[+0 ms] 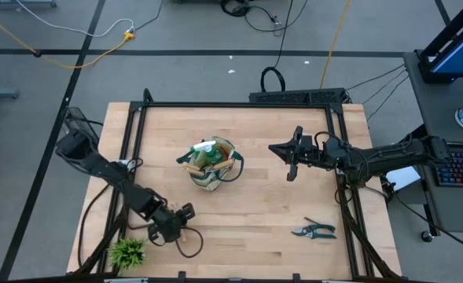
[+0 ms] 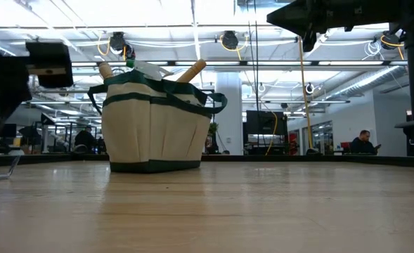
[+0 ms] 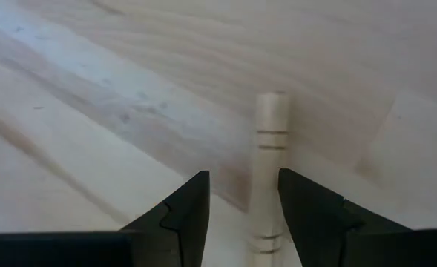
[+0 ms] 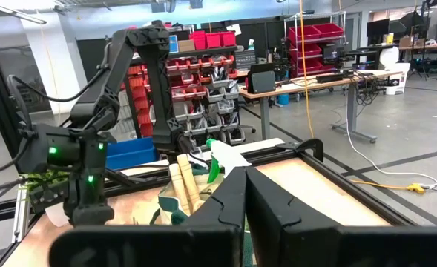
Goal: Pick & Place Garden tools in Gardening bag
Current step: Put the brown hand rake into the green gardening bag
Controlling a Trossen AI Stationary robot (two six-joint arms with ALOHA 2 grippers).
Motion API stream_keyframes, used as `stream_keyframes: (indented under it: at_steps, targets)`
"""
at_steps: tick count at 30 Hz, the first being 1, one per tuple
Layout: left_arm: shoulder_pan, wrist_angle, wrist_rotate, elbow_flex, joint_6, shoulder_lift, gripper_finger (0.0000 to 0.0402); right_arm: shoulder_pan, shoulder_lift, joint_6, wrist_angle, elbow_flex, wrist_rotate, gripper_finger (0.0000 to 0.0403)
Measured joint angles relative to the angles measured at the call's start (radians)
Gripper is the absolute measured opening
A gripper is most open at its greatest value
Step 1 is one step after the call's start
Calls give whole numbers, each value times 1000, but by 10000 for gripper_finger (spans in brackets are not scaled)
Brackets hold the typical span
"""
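From overhead I have the left end effector (image 1: 170, 226) low over the surface (image 1: 255, 212) at about 7 o'clock from the gardening bag (image 1: 212, 163), just beside the small leafy plant (image 1: 127, 252) in the near left corner. In its wrist camera the two dark fingers (image 3: 181, 215) are spread a little apart, with a pale wooden tool handle (image 3: 266, 170) lying between them; the handle fills less than half of the gap, over by the right finger, so the pads are not gripping it. The handle lies flat on the wood, its grooved end pointing away from the wrist. The right end effector (image 1: 292, 157) hangs above the surface at 3 o'clock from the bag and well apart from it; in its own wrist view the fingers (image 4: 225, 208) are pressed together with nothing between them. The bag stands upright near the middle of the surface, and I can see wooden handles (image 2: 192, 70) and the green spray bottle (image 1: 207, 147) sticking out of its mouth. The dark pruning shears (image 1: 314, 230) lie flat on the surface at about 4 o'clock from the bag, toward the near right side, clear of both arms.
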Motion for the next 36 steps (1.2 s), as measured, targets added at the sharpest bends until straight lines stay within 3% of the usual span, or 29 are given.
stream_keyframes:
  at_steps: [4,14,19,23,30,36]
  targets:
    - [3,-1,54,0,2,38,168,0,0,0,0,0,0,2]
    - [8,33,59,2,3,84,165,0,0,0,-2,0,0,2]
    - [15,81,54,1,-9,88,119,0,0,0,-25,0,0,2]
    - [25,122,51,0,-70,89,62,0,0,0,-33,0,0,2]
    - [61,123,59,0,-243,85,60,0,0,0,-30,0,0,2]
    - [104,119,123,12,-308,1,60,0,0,0,-29,0,0,2]
